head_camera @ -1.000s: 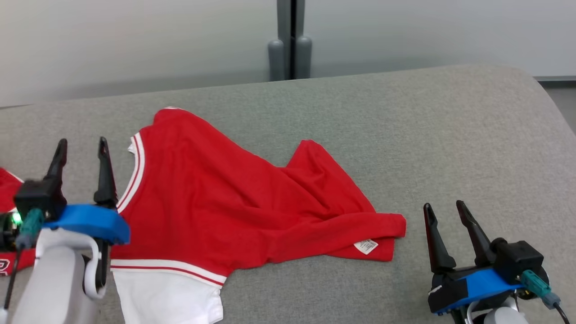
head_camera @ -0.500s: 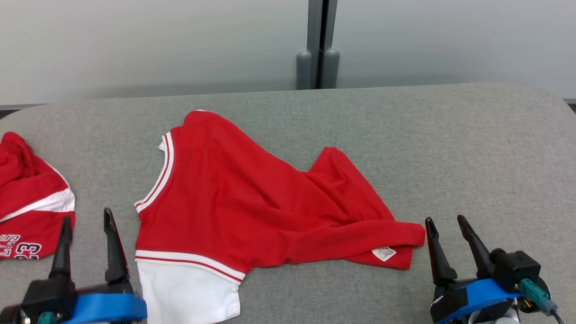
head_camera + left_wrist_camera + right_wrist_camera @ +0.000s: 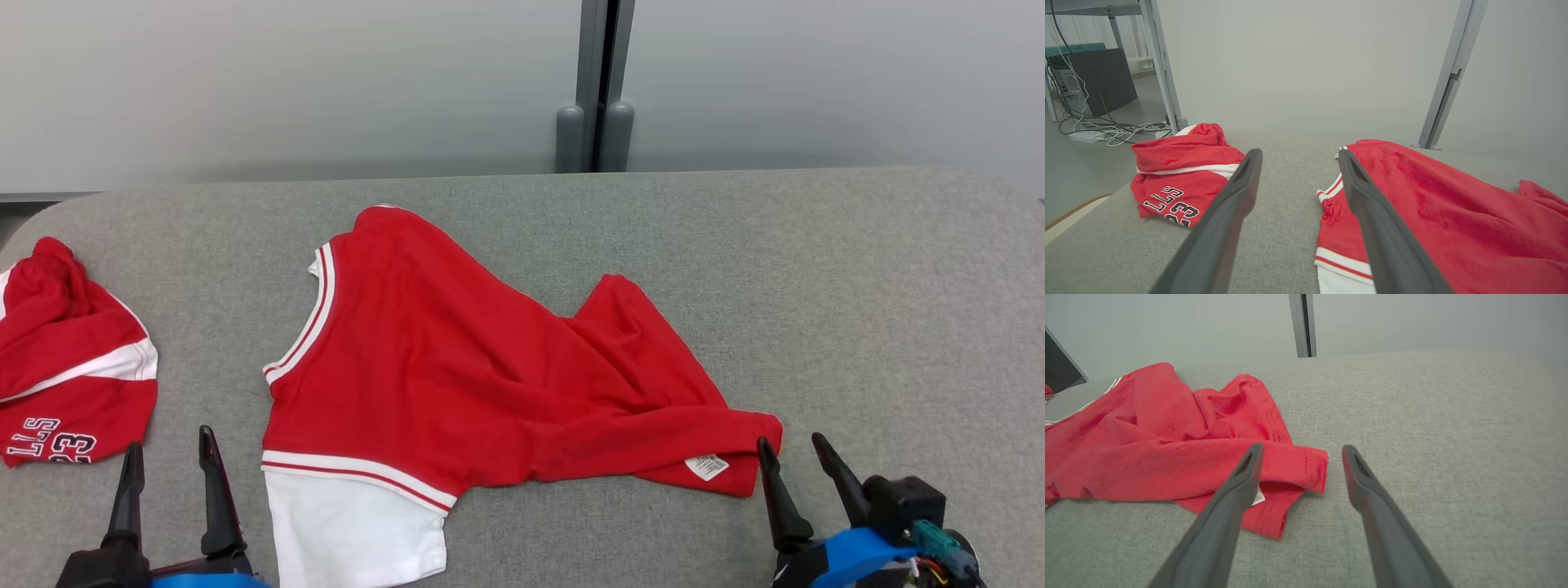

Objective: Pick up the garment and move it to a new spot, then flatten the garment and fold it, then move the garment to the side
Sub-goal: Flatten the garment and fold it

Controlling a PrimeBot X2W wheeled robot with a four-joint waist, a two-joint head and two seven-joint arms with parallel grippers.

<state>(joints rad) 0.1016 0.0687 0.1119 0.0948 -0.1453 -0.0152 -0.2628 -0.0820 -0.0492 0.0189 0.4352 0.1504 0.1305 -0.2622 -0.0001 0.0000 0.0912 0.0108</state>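
A red garment [image 3: 457,384] with white-and-red trim and a white panel lies rumpled across the middle of the grey padded table [image 3: 857,286]. Its hem corner with a small white label [image 3: 707,466] points toward my right gripper [image 3: 790,456], which stands open just beside that corner, holding nothing. In the right wrist view the hem corner [image 3: 1306,467] lies just beyond the open right gripper [image 3: 1301,451]. My left gripper [image 3: 167,447] stands open at the lower left, beside the garment's white panel [image 3: 351,531]. In the left wrist view the garment [image 3: 1445,212] sits to the right of the open left gripper [image 3: 1298,156].
A second red garment [image 3: 69,367] with white stripe and dark numbers is bunched at the table's left edge, also the bundle [image 3: 1180,171] in the left wrist view. A grey wall with a vertical post [image 3: 596,90] stands behind. Cables [image 3: 1106,130] lie on the floor at left.
The head camera has swung, shifting the whole scene right and down. Both grippers now sit lower in the view, the left one drawn back from the garment's neckline. Both remain open.
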